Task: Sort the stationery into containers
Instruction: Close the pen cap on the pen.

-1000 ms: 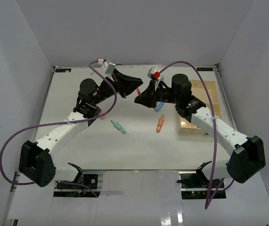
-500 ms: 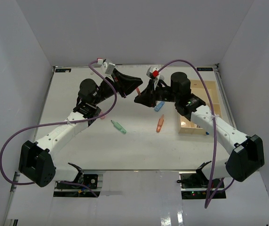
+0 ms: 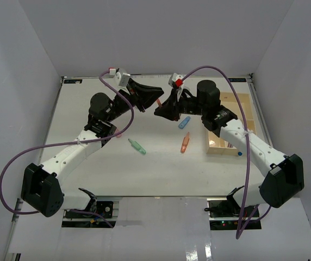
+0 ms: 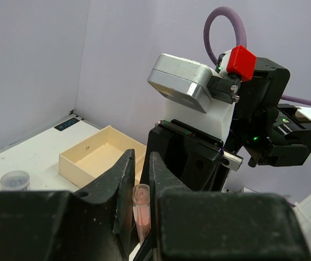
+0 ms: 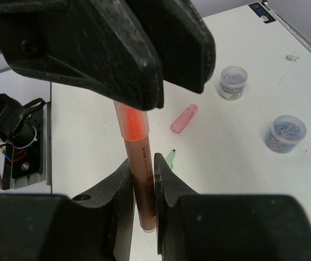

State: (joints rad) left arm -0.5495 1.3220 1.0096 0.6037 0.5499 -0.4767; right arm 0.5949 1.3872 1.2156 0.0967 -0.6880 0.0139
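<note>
At upper centre of the overhead frame, apparently mid-handover: orange marker (image 5: 134, 126) pinched tight by left pincer (image 4: 141, 163) and right pincer (image 5: 141, 163) alike; next, ease off left, then carry rightward to beige tray (image 3: 243, 111).

The left arm (image 3: 68, 155) and right arm (image 3: 256, 149) have white links, black joints and boxy black bases; a purple cable (image 4: 225, 11) trails from each. The fingers (image 5: 112, 201) are black wedges; the right wrist bears a silver camera box (image 4: 180, 84) and a red block (image 4: 240, 61).
</note>
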